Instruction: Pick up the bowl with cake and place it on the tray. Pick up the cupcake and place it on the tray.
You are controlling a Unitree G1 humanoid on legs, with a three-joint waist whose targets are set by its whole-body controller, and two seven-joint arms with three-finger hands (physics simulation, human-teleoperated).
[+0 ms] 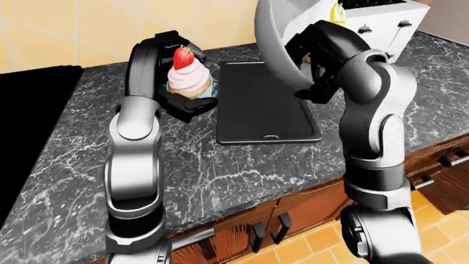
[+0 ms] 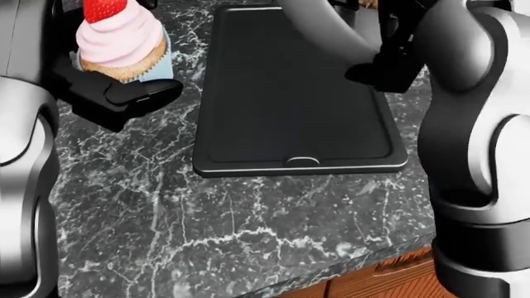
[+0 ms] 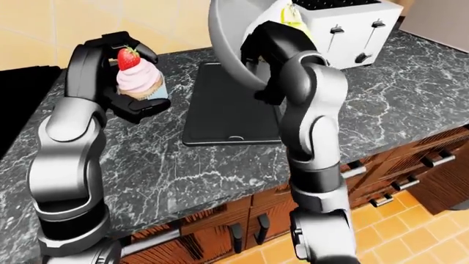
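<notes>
My left hand (image 1: 192, 91) is shut on the cupcake (image 1: 187, 74), which has pink frosting and a strawberry on top. It holds the cupcake upright above the counter, just left of the black tray (image 2: 290, 93). My right hand (image 1: 315, 63) is shut on the rim of a large grey bowl (image 1: 275, 33). It holds the bowl steeply tilted above the tray's upper right part. A bit of yellow cake (image 3: 291, 15) shows at the bowl's rim; the rest of the inside is hidden. The tray has nothing lying on it.
A white toaster (image 3: 345, 22) stands at the top right, behind the bowl. A black stove (image 1: 29, 110) lies at the far left of the dark marble counter (image 1: 220, 165). The counter's edge and wooden cabinet drawers (image 1: 440, 159) are at the bottom right.
</notes>
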